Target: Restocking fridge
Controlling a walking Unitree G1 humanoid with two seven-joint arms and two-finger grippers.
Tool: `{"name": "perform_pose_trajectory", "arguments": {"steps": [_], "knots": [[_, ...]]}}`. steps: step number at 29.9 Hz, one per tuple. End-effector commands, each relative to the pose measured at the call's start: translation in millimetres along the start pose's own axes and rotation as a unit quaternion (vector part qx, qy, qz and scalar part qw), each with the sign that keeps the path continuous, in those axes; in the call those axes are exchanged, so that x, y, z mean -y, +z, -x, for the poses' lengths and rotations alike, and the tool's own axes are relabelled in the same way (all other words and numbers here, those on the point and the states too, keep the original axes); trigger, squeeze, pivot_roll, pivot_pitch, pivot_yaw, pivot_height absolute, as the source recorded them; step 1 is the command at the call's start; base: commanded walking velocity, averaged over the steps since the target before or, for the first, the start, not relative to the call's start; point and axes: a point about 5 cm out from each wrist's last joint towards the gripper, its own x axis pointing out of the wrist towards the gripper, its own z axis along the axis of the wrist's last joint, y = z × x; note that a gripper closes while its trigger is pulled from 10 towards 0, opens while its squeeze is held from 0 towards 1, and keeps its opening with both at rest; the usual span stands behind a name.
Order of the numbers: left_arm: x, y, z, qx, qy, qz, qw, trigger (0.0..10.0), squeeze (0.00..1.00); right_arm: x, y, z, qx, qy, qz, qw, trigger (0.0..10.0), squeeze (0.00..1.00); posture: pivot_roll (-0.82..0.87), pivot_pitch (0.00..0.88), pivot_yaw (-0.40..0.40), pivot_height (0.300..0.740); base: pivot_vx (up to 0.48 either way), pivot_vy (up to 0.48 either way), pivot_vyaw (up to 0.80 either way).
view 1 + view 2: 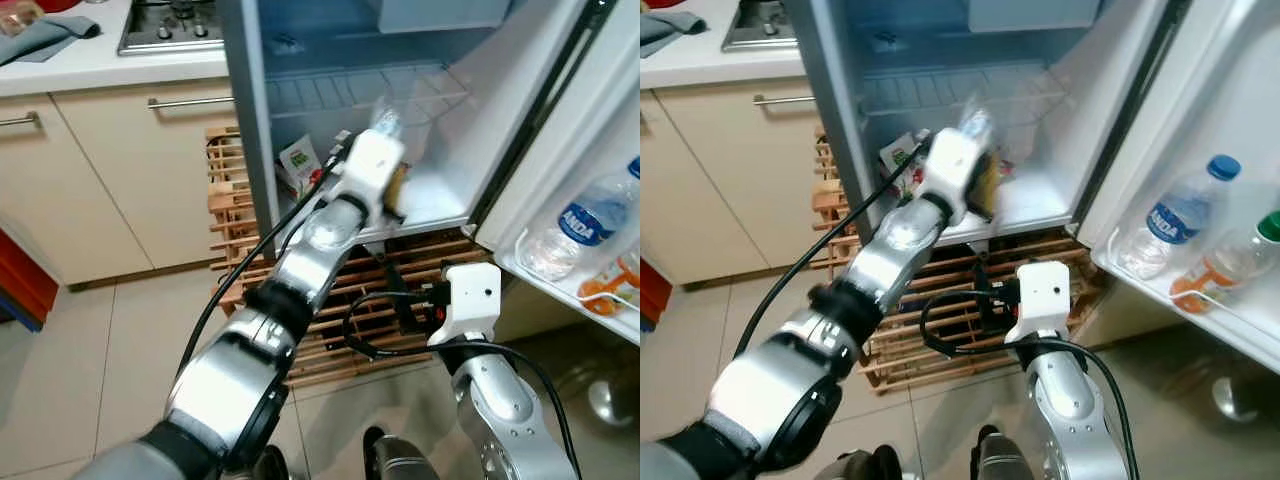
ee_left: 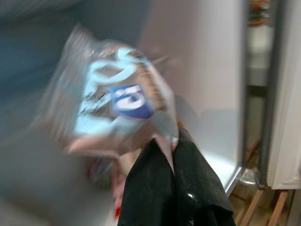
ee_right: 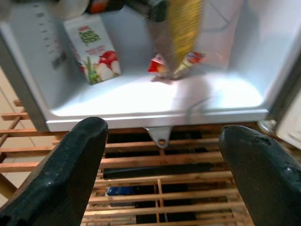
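The snack bag (image 2: 117, 106) is pinched by the left end effector (image 2: 171, 155) inside the fridge (image 1: 440, 205), above its floor. The right end effector (image 3: 162, 160) hangs open below, before the wooden crate (image 1: 330, 330).

The clear plastic water bottle (image 1: 585, 224) at three o'clock, on the door shelf, bears a blue label reading "ANDA"; other printing is illegible.

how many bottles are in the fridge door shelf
2. A clear water bottle with a blue cap stands in the door shelf, and an orange-drink bottle with a green cap beside it. The frame edge may hide more.
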Motion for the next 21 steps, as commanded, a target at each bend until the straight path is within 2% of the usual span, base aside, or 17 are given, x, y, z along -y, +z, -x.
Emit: {"name": "perform_pose_trajectory", "arguments": {"steps": [1, 3, 5, 6, 11, 13, 14, 15, 16, 17, 18, 20, 21], "knots": [[30.8, 7, -5.9, -0.003, -0.035, -0.048, 0.998, 0.0, 0.0, -1.8, 6, 3.2, 0.009, -0.005, 0.001, 1.0, 10.0, 0.0, -0.32, 0.149, 0.051, 0.74, 0.0, 0.0, 0.0], [24.0, 3, -6.4, -0.011, -0.029, -0.104, 0.994, 0.0, 0.0, -2.4, 6, 5.7, 0.008, -0.008, 0.0, 1.0, 10.0, 0.0, -0.33, 0.158, 0.058, 0.74, 0.0, 0.0, 0.0], [15.9, -9, -4.8, -0.04, -0.032, -0.186, 0.981, 0.0, 0.0, -2.6, 4, 9.9, 0.003, -0.011, 0.0, 1.0, 10.0, 0.0, -0.33, 0.171, 0.06, 0.74, 0.0, 0.0, 0.0], [13.3, -13, -3.9, -0.049, -0.034, -0.212, 0.975, 0.0, 0.0, -2.7, 3, 11.1, 0.001, -0.012, 0.0, 1.0, 10.0, 0.0, -0.33, 0.171, 0.06, 0.74, 0.0, 0.0, 0.0], [2.2, -27, 0.7, -0.079, -0.031, -0.235, 0.968, 0.0, 0.0, -5.6, 1, 16.3, -0.006, -0.011, -0.001, 1.0, 10.0, 0.0, -0.34, 0.189, 0.058, 0.74, 0.0, 0.0, 0.0], [-2.8, -31, 2.5, -0.081, -0.025, -0.258, 0.962, 0.0, 0.0, -5.7, 1, 18.3, -0.008, -0.012, -0.001, 1.0, 10.0, 0.0, -0.34, 0.202, 0.054, 0.74, 0.0, 0.0, 0.0], [-9.0, -33, 3.8, -0.08, -0.018, -0.289, 0.954, 0.0, 0.0, -6.4, 2, 20.7, -0.009, -0.012, -0.002, 1.0, 10.0, 0.0, -0.34, 0.213, 0.052, 0.74, 0.0, 0.0, 0.0], [-9.0, -33, 3.8, -0.08, -0.018, -0.289, 0.954, 0.0, 0.0, -6.4, 2, 20.7, -0.009, -0.012, -0.002, 1.0, 10.0, 0.0, -0.34, 0.213, 0.052, 0.74, 0.0, 0.0, 0.0], [-16.7, -32, 4.0, -0.08, -0.005, -0.3, 0.95, 0.0, 0.0, -7.2, 2, 22.7, -0.01, -0.012, -0.002, 1.0, 10.0, 0.0, -0.34, 0.215, 0.052, 0.74, 0.0, 0.0, 0.0], [-16.7, -32, 4.0, -0.08, -0.005, -0.3, 0.95, 0.0, 0.0, -7.2, 2, 22.7, -0.01, -0.012, -0.002, 1.0, 10.0, 0.0, -0.34, 0.215, 0.052, 0.74, 0.0, 0.0, 0.0], [-26.0, -30, 3.8, -0.079, 0.011, -0.298, 0.951, 0.0, 0.0, -7.4, 2, 23.7, -0.011, -0.012, -0.002, 1.0, 10.0, 0.0, -0.34, 0.218, 0.051, 0.74, 0.0, 0.0, 0.0], [-32.0, -29, 4.2, -0.078, 0.021, -0.297, 0.951, 0.0, 0.0, -7.8, 2, 25.6, -0.012, -0.012, -0.002, 1.0, 10.0, 0.0, -0.34, 0.225, 0.049, 0.74, 0.0, 0.0, 0.0], [-34.0, -28, 4.3, -0.078, 0.026, -0.281, 0.956, 0.0, 0.0, -8.0, 2, 26.0, -0.013, -0.013, -0.003, 1.0, 10.0, 0.0, -0.34, 0.225, 0.049, 0.74, 0.0, 0.0, 0.0]]}}
